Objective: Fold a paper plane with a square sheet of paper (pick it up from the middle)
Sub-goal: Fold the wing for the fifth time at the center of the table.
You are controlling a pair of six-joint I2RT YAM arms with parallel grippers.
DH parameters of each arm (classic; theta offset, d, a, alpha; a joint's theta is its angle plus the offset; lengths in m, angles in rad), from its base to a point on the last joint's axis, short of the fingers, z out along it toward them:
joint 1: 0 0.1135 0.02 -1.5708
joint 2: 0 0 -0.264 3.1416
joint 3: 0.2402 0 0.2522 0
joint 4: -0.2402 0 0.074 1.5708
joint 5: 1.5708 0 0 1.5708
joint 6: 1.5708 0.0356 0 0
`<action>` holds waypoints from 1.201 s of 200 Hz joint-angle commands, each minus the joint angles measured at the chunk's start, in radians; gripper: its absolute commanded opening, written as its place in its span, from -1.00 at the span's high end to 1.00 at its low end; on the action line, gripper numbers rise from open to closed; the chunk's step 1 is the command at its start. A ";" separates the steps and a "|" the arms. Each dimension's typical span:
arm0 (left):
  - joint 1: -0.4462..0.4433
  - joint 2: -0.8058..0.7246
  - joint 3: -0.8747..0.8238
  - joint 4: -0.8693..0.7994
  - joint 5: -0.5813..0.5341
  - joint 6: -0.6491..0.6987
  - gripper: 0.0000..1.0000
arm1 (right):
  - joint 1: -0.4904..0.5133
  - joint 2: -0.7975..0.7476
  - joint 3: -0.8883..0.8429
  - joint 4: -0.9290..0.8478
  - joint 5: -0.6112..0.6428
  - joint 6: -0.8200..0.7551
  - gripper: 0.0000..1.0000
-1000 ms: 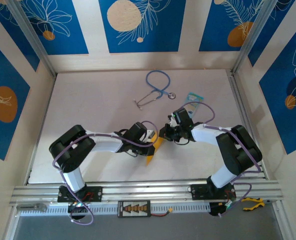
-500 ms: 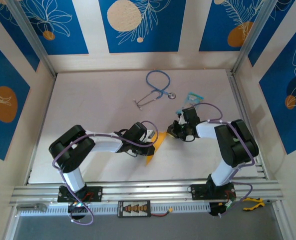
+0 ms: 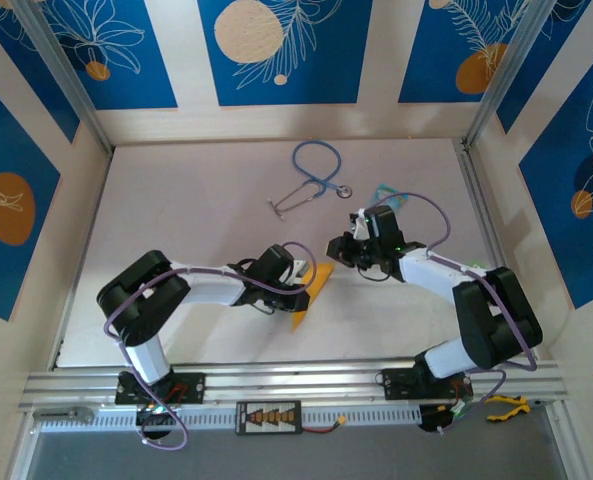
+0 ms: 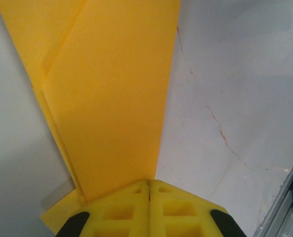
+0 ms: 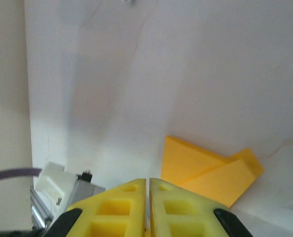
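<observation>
The left end effector (image 4: 149, 196) has its jaws pressed together at the near edge of the paper plane (image 4: 111, 98), and the half-made dart appears pinched there, its orange-yellow layers fanning away over the pale surface (image 3: 176, 220). In the overhead view it lies just below the centre of the frame. The right end effector (image 5: 147, 203) hovers just up and right of the paper with its jaws closed on nothing.

The main risk looks to be the grip itself. Held only by an edge, thin paper could tear, crumple or slide out if either arm pulls or twists. If the right end effector comes down off the crease line, it could set a crooked fold or push the layers out of register. The two end effectors are also close enough to knock together over the paper.

A blue stethoscope (image 3: 321, 184) lies in the upper middle of the overhead view and a light-blue packet (image 3: 386, 196) right of centre. Both are well apart from the paper and block nothing.
</observation>
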 commanded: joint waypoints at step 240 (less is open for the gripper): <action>-0.004 -0.046 -0.051 -0.104 0.036 -0.009 0.97 | 0.059 0.244 -0.025 -0.078 0.057 0.015 0.91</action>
